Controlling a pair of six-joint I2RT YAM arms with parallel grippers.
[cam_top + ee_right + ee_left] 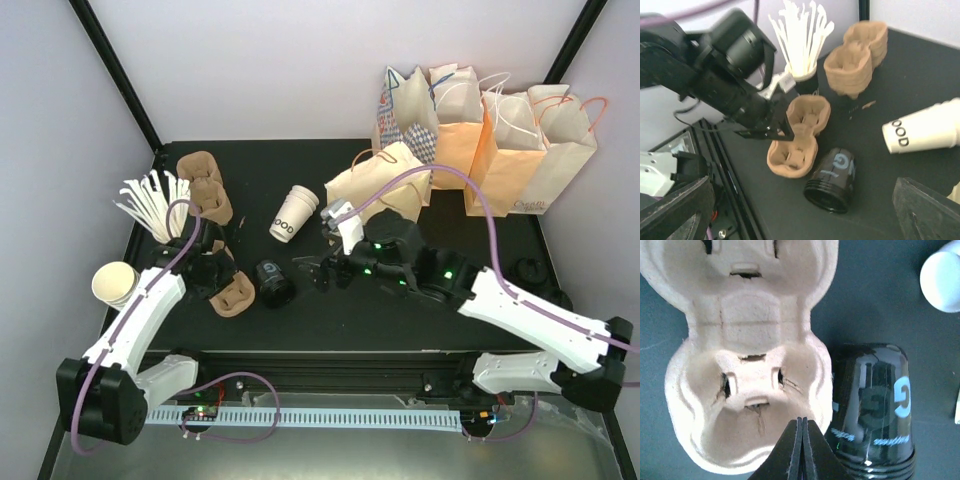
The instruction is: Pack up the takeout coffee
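Note:
The takeout coffee cup (293,213), white with bold black letters, lies on its side on the black table, its mouth toward the back; it also shows in the right wrist view (922,131). My left gripper (802,429) is shut, its fingers pressed flat together with nothing between them. It hovers over the near well of a two-cup pulp carrier (740,405), close to the carrier's right rim. My right gripper (318,270) stands open and empty right of a black cup (273,282), and one of its fingers (925,210) shows at the frame's edge.
The black cup with pale lettering (875,410) lies on its side against the carrier. A stack of carriers (205,185), a cup of white stirrers (155,205) and cream cups (115,283) stand at the left. Paper bags (500,150) line the back right.

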